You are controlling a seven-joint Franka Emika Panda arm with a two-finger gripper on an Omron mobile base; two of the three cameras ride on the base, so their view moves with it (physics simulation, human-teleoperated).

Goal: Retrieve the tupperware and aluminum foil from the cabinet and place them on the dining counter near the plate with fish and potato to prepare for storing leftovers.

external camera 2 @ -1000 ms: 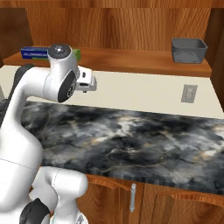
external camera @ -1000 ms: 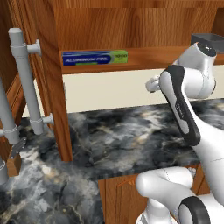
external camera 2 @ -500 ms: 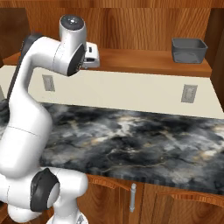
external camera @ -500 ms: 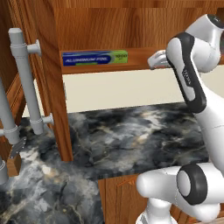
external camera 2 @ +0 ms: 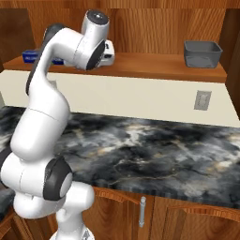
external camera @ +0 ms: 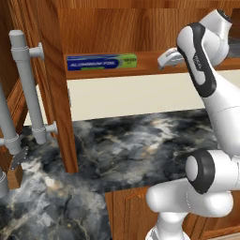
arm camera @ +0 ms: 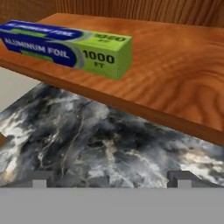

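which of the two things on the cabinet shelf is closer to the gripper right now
The aluminum foil, the long blue box with a green end. It lies just ahead of the open gripper, while the grey tupperware sits at the shelf's far end.

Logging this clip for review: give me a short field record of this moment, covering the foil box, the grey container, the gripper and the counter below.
aluminum foil: lying flat near the front edge of the cabinet shelf, blue with a green end facing the hand camera
tupperware: on the same shelf, far toward its other end, apart from the foil
gripper: open, holding nothing, level with the shelf, beside the foil's green end, not touching it
marbled counter: below the shelf
task progress: neither item taken from the shelf yet
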